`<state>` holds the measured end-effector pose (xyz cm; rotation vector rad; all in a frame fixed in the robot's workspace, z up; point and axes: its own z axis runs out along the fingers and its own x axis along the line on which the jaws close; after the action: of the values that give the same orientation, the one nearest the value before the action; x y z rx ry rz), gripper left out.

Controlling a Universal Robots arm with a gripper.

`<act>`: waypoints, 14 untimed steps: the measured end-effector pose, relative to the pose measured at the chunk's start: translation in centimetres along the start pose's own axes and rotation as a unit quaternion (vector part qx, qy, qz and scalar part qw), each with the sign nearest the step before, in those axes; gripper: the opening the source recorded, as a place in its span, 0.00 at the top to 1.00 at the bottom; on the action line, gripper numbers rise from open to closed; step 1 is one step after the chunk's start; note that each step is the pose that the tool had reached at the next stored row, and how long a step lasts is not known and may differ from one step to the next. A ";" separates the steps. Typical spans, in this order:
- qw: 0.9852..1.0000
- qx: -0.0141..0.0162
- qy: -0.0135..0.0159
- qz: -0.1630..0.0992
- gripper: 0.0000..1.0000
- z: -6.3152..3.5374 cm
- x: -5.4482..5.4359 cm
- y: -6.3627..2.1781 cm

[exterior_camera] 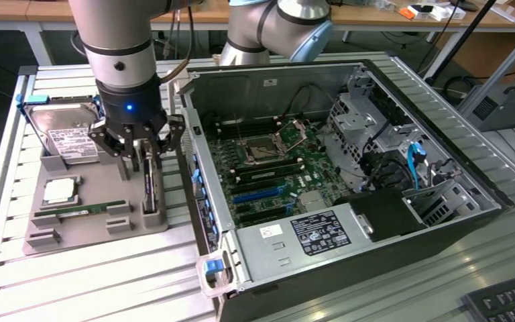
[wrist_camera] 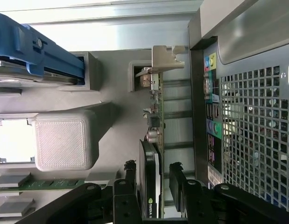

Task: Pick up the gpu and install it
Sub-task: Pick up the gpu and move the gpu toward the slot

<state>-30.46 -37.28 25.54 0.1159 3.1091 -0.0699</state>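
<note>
A slatted, silver aluminium desk (exterior_camera: 96,282) carries everything. On the exterior view's right it bears a large black metal computer case (exterior_camera: 275,74), lying on its side with its panel off and the green motherboard showing. A silver and grey robot arm (exterior_camera: 119,47) reaches down over the exterior view's left half of the desk, just beside the case. Under it sits a grey, ribbed plastic holder tray (exterior_camera: 105,184), close against the case wall.

At the far end of the tray lies a boxy silver hard drive (exterior_camera: 65,134) with a white label. The gpu (exterior_camera: 151,191), a thin flat dark circuit card with a silver end bracket, stands on its long edge in a slot along the side of the tray nearest the case.

The black jaws are partly open and straddle the upper edge of the gpu (wrist_camera: 151,163). In the wrist view the fingers (wrist_camera: 176,186) stand one on each side of the card with a narrow gap to either face, so nothing is gripped.

A square silver processor chip (exterior_camera: 61,191) and a narrow green memory stick (exterior_camera: 83,210) lie in the tray's other pockets, apart from the jaws.
</note>
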 end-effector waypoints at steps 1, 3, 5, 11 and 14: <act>1.000 0.000 0.000 0.000 0.58 0.14 0.0 0.01; 1.000 0.000 0.000 0.000 0.58 0.30 0.0 0.01; 1.000 0.000 0.000 0.000 0.58 0.48 0.0 0.02; 1.000 0.000 0.000 0.000 0.58 1.03 0.0 0.05; 1.000 0.000 0.000 0.000 0.58 1.35 0.0 0.06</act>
<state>-30.47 -37.28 24.19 0.1159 3.1091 -0.0699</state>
